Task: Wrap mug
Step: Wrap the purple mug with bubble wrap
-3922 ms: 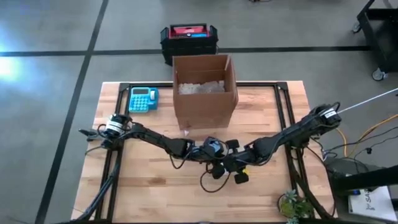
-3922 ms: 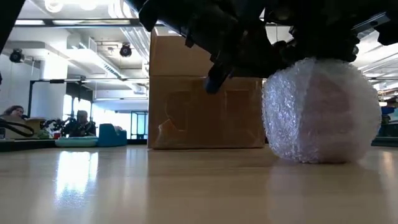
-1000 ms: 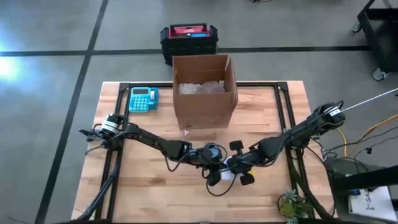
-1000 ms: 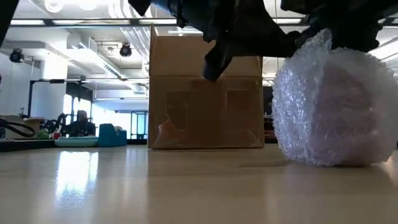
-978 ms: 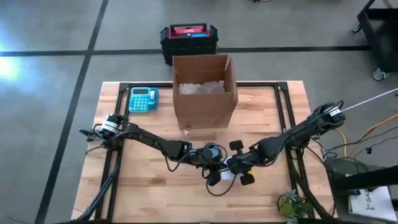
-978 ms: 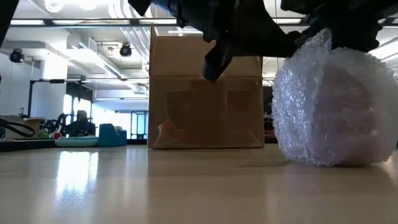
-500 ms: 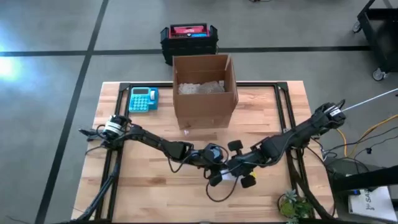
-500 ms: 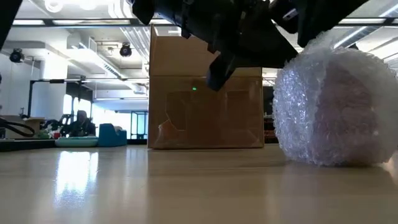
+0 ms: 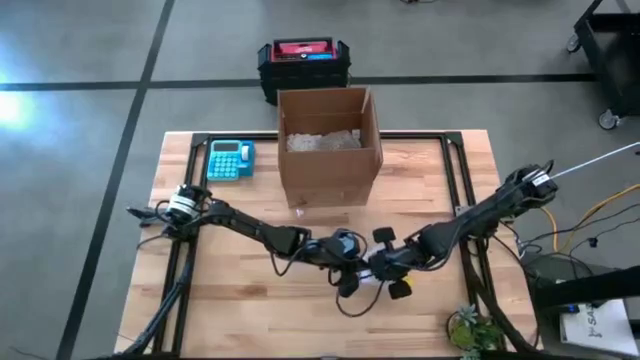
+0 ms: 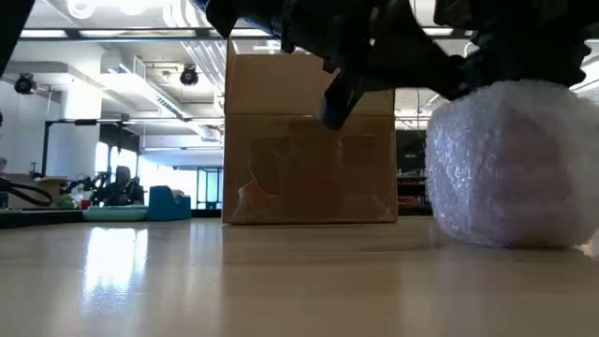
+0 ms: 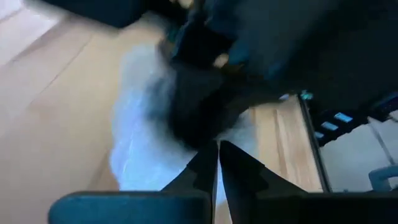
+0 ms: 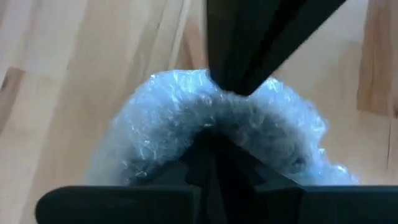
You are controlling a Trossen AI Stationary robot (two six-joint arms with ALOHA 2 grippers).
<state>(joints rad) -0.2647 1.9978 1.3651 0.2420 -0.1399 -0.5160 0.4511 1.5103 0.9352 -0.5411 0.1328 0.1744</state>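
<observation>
The mug is hidden inside a round bundle of bubble wrap point(image 10: 513, 165), whose underside rests on the table near its front middle point(image 9: 368, 283). Both arms reach in low and meet over it. My left gripper point(image 11: 217, 152) comes from the table's left and is shut at the wrap's edge point(image 11: 140, 146). My right gripper point(image 12: 210, 149) comes from the table's right and is shut at the top of the bundle point(image 12: 217, 127). In each wrist view the other gripper shows as a dark mass just beyond the wrap. My left gripper has its shut fingertips point(image 11: 208, 163) on the wrap at the bundle's left side point(image 11: 186, 163), slanting down from the table's left. How many layers lie between them does not show. My right gripper pinches the wrap on the bundle's top point(image 12: 205, 127), slanting down from the table's right. The wrap is dented where the fingers meet it. The bundle stays on the table.
An open cardboard box point(image 9: 328, 143) with crumpled filling stands behind the bundle at the table's far middle. A blue calculator point(image 9: 230, 159) lies at the far left. A small plant point(image 9: 468, 328) sits at the near right corner. Bare wood lies to the near left.
The raised peak of wrap on top of the bundle has come down, and the bundle now looks lower and squarer. Both grippers and the bundle have shifted slightly toward the table's right.
</observation>
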